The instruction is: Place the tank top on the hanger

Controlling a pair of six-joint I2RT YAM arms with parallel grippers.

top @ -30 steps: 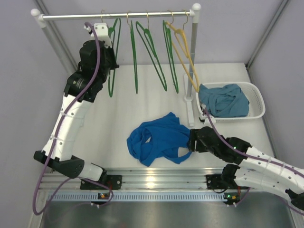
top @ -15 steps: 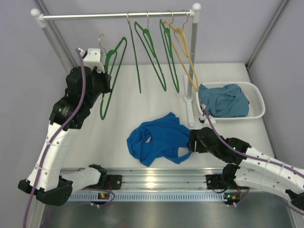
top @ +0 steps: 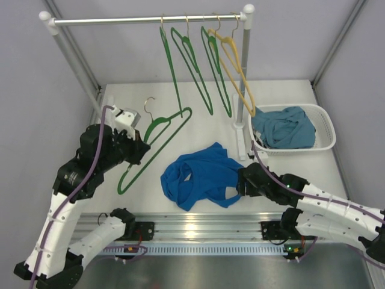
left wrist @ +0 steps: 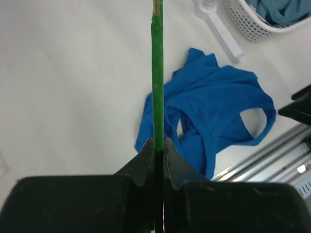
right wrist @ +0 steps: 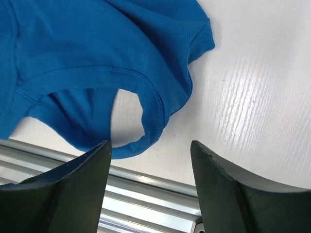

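Note:
The royal-blue tank top point(top: 201, 174) lies crumpled on the white table near the front middle. My left gripper point(top: 144, 149) is shut on a green hanger point(top: 162, 125), which it holds tilted well above the table to the left of the top. In the left wrist view the hanger's bar point(left wrist: 158, 73) runs straight up from the pinched jaws point(left wrist: 158, 143), with the tank top point(left wrist: 214, 111) beyond. My right gripper point(top: 242, 180) stands open at the top's right edge. In the right wrist view a strap loop of the tank top point(right wrist: 150, 116) lies just ahead of the open gripper point(right wrist: 150, 145).
A rail point(top: 144, 20) at the back carries three green hangers point(top: 192, 66) and a yellow one point(top: 237, 72). A white basket point(top: 325, 129) holding a teal garment point(top: 286, 126) sits at the right, beside the rack's foot point(top: 240, 141). A metal rail point(right wrist: 136, 194) runs along the near edge.
My left arm has lifted the green hanger off the rail and swung it down and forward to the table's left side. The right gripper has hardly moved.

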